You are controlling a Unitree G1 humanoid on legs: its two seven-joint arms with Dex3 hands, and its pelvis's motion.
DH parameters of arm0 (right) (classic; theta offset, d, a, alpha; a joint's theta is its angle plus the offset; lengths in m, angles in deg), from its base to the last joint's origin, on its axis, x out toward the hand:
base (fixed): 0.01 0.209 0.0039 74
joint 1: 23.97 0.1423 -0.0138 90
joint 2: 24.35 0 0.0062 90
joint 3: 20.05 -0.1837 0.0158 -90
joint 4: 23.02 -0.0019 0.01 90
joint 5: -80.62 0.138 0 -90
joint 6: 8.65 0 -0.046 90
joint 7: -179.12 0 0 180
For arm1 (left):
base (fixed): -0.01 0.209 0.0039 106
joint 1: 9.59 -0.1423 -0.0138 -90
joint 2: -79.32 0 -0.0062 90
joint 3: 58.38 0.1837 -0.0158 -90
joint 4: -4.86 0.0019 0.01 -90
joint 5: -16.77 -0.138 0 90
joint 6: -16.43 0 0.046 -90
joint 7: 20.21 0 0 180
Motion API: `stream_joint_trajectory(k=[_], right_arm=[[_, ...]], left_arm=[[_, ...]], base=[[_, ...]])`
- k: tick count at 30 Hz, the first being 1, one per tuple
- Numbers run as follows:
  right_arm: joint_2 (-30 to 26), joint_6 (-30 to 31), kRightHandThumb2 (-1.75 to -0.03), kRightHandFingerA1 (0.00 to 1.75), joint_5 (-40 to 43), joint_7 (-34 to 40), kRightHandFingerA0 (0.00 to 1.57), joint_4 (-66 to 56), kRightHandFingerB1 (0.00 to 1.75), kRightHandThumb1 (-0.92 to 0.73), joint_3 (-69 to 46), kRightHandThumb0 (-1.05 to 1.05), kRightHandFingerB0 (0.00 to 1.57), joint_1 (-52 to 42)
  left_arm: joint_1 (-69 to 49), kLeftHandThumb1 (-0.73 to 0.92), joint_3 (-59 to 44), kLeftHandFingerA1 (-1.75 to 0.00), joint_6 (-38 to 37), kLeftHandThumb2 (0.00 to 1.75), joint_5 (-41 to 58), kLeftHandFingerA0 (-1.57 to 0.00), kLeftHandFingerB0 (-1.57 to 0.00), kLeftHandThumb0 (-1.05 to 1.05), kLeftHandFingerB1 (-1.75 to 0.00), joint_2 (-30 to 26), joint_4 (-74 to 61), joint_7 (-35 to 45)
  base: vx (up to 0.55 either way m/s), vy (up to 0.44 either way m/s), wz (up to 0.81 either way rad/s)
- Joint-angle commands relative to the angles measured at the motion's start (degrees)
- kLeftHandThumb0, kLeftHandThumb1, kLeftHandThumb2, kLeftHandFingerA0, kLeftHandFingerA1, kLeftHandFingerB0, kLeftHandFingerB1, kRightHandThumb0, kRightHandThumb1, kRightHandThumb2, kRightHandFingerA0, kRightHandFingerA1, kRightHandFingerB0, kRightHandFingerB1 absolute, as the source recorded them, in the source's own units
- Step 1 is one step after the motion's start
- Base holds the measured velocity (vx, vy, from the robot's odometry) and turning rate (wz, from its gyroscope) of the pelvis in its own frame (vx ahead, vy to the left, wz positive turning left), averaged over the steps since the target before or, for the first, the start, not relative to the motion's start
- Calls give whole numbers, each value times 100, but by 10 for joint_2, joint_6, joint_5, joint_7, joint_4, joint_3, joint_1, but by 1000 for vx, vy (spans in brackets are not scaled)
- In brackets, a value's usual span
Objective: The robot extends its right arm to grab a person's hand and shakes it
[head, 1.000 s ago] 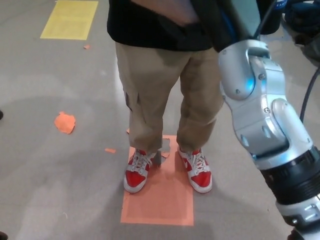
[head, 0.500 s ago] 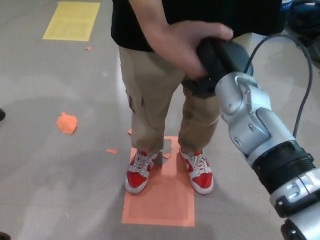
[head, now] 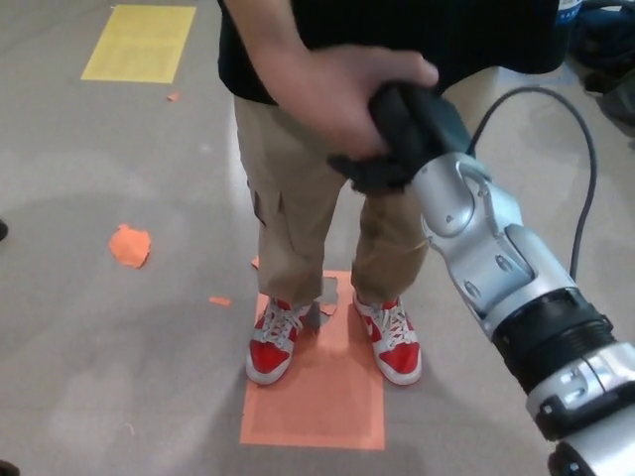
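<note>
Handshake's on, grip made

Right hand (head: pixel 402 139) is wrapped in the person's hand (head: pixel 332 94) at 12 o'clock; pumping comes next, I'd guess.

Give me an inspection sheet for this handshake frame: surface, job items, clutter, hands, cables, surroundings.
Surface: grey floor; orange mat under the person's red shoes.
Job's things: person's hand wrapped around the robot's right hand.
Clutter: orange scrap and smaller orange bits on the floor.
Hands: right hand clasped with the person's hand; left hand not in view.
Cables: black cable arcs above the right forearm.
Surroundings: yellow floor patch at upper left; dark objects at upper right, unclear.
</note>
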Motion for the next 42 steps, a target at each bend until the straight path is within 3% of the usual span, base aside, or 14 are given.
stream_joint_trajectory(k=[1,7,8,9,11,22,24,25,33,35,36,40,41,42], right_arm=[[-3,1,-68,91,6,-21,112,-421,89,-82,-19,-17,72,-70],[-7,5,-68,102,-9,-13,107,-485,87,-77,-24,-8,75,-94],[-9,4,-65,82,-8,-11,118,-480,80,-72,-23,8,82,-96],[-9,6,-65,82,-8,-12,118,-482,80,-72,-23,8,82,-97],[-12,14,-67,71,1,-12,113,-418,88,-80,-20,-8,73,-107],[-12,11,-55,79,-2,28,102,91,74,-47,15,-6,77,-35],[-6,13,-53,91,0,20,96,135,75,-41,17,-6,75,-27],[-3,11,-54,92,-2,20,99,166,73,-47,21,-8,75,-23],[8,-31,-59,98,-6,41,102,255,75,-64,43,-18,76,-24],[8,-32,-58,94,-5,41,102,258,71,-60,45,-17,76,-21],[7,-42,-59,78,0,41,102,259,56,-63,43,-22,70,-20],[1,-75,-62,42,11,45,53,272,29,-74,40,-41,26,-15],[-5,-68,-87,17,12,34,0,271,18,-54,42,-71,0,-12],[-13,-71,-90,0,11,35,0,271,0,-61,45,-91,0,-15]], left_arm=[[5,59,-7,-50,-2,107,2,-6,-6,-26,-49,-15,2,-1],[3,61,-4,-50,-3,108,-1,-6,-6,-26,-49,-15,4,0],[3,77,-5,-31,-4,63,-1,-21,-17,-45,-30,-15,4,2],[3,77,-5,-31,-4,63,-1,-21,-17,-45,-30,-15,4,2],[-2,60,-3,-50,-6,108,-2,-7,-7,-25,-49,-14,3,0],[-4,61,1,-50,-5,108,-5,-7,-7,-25,-50,-9,1,-4],[-4,76,2,-34,-5,72,-5,-18,-17,-47,-35,-10,-1,-1],[-4,62,4,-50,-7,109,-7,-6,-6,-25,-50,-11,0,0],[0,61,1,-50,-6,108,-5,-7,-7,-25,-50,-12,1,-1],[2,78,1,-31,3,63,-5,-21,-16,-44,-30,-10,3,-1],[1,61,1,-50,3,108,-4,-6,-6,-25,-49,-8,3,-3],[-3,61,4,-50,-4,108,-8,-6,-6,-25,-49,-9,2,-5],[-2,61,4,-50,-1,108,-8,-6,-6,-25,-49,-9,2,-5],[-2,61,5,-50,1,108,-8,-7,-7,-25,-49,-7,3,-7]], base=[[0,0,0],[0,0,0],[0,0,0],[0,0,0],[0,0,0],[0,0,0],[0,0,0],[0,0,0],[0,0,0],[0,0,0],[0,0,0],[0,0,0],[0,0,0],[0,0,0]])
